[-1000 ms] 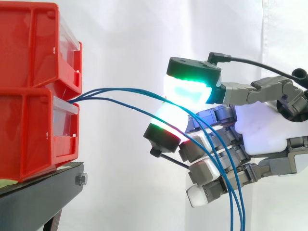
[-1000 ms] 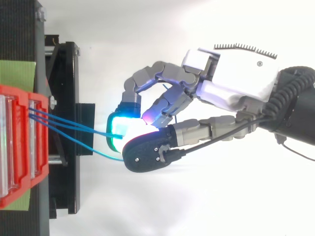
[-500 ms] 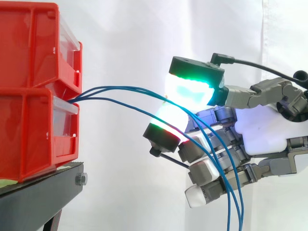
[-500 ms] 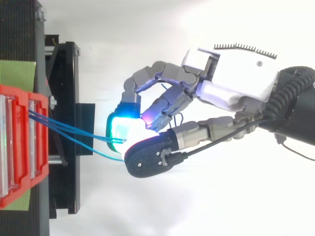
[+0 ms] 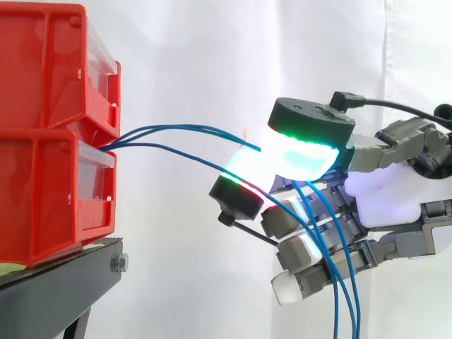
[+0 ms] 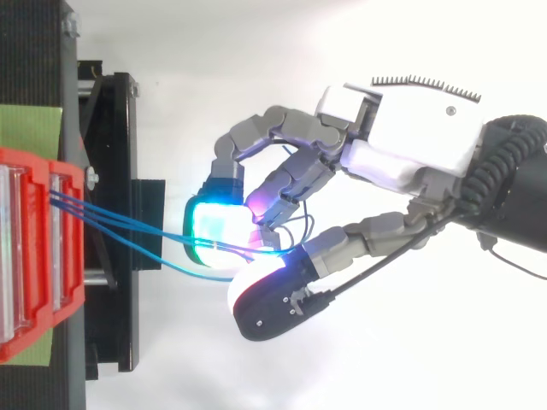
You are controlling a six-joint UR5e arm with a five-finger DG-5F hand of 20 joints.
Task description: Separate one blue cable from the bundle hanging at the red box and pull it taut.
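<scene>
Three blue cables (image 5: 176,129) leave the gap between two stacked red boxes (image 5: 49,198) and arch right to my hand (image 5: 395,191). In the top view they cross the cyan-glowing finger pad (image 6: 214,229) and run in against the thumb's white face. The thumb pad (image 5: 307,134), black-backed and glowing green, sits just over that finger, and the cables pass between them. Below the hand the cables hang slack (image 5: 339,304). The lowest cable (image 6: 171,266) runs apart from the other two and meets the thumb. The other fingers are curled behind the cables.
The red boxes (image 6: 34,256) stand on a black stand (image 5: 63,282) at the left. A white curtain (image 5: 212,42) hangs behind, with open air between the boxes and my hand.
The thumb has swung sideways off the cyan finger pad, toward the side camera and a little away from the boxes, uncovering that pad in the top view. The cables and boxes stay put.
</scene>
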